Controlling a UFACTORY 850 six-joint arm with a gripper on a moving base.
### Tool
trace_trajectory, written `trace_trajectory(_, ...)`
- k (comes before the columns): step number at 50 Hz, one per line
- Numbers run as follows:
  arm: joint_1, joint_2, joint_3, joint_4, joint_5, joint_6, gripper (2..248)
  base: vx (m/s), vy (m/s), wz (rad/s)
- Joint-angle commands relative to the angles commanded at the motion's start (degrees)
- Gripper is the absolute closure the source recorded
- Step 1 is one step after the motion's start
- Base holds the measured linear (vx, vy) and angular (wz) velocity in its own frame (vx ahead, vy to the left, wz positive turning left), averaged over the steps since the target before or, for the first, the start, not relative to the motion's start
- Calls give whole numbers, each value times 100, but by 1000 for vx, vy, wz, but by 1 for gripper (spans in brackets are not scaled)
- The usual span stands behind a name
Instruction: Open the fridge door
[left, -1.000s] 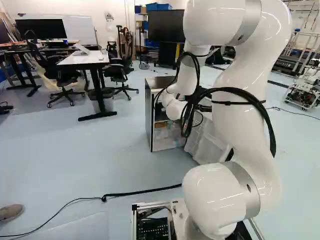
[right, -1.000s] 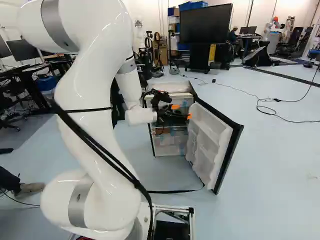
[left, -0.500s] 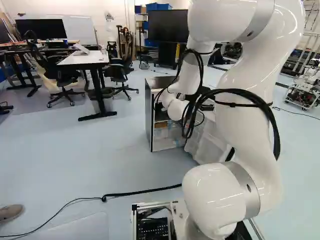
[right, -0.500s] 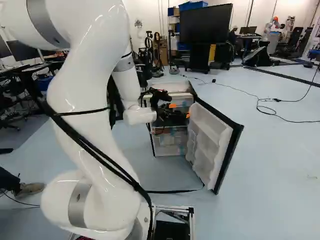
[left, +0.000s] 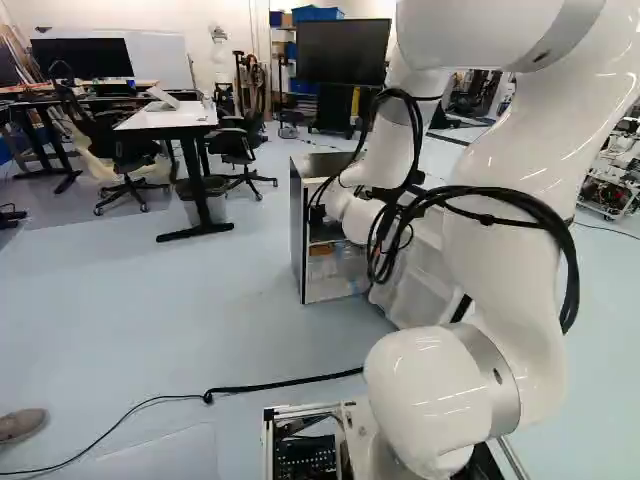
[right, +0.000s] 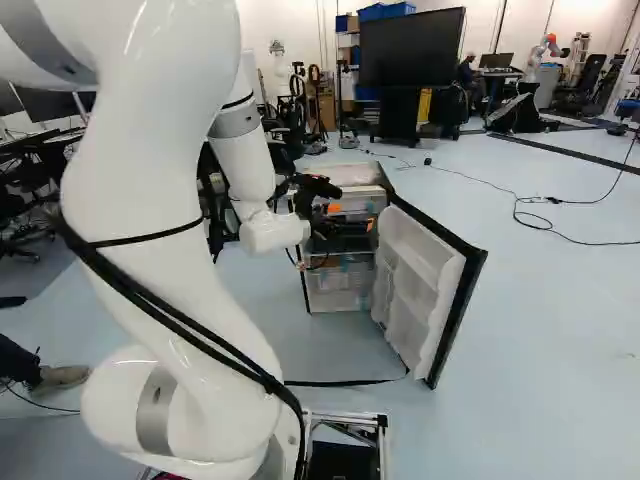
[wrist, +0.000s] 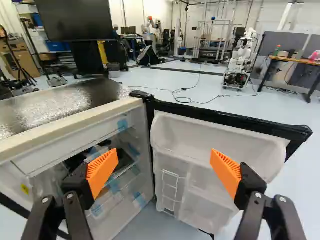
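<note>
In the right base view the gripper (right: 345, 226) is in front of the fridge's upper part. The small fridge (right: 340, 285) has its door (right: 425, 290) swung wide, white shelves showing on the inner face. Seen in the wrist view, the gripper (wrist: 164, 170) stands open, orange pads far apart, nothing held between them. One finger is before the fridge's inside (wrist: 127, 200), the other before the door's inner shelves (wrist: 200, 150). The left base view shows the fridge's dark side (left: 298, 235); the arm hides much of the door there.
A white-topped desk (left: 170, 118) and office chairs stand beyond the fridge to the left. A large screen (right: 412, 47) is behind it. Cables (right: 560, 225) lie on the floor at the right. Another robot (wrist: 241, 57) stands farther back. A person's shoe (right: 60, 377) shows at the left.
The arm has shifted, its upper links rightward in the left base view and leftward in the right base view. The gripper has drawn slightly back from the door. Fridge, door and base have stayed put.
</note>
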Motion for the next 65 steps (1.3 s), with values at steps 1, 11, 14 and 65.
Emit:
trace_trajectory(1, -2, 33, 26, -47, -17, 10, 3, 0, 0, 0)
trace_trajectory(11, -19, 392, 303, -551, -200, 121, 3, 0, 0, 0)
trace_trajectory(14, -25, 509, 393, -715, -259, 156, 3, 0, 0, 0)
trace_trajectory(65, -114, 2303, 1779, -3237, -1172, 708, 3, 0, 0, 0)
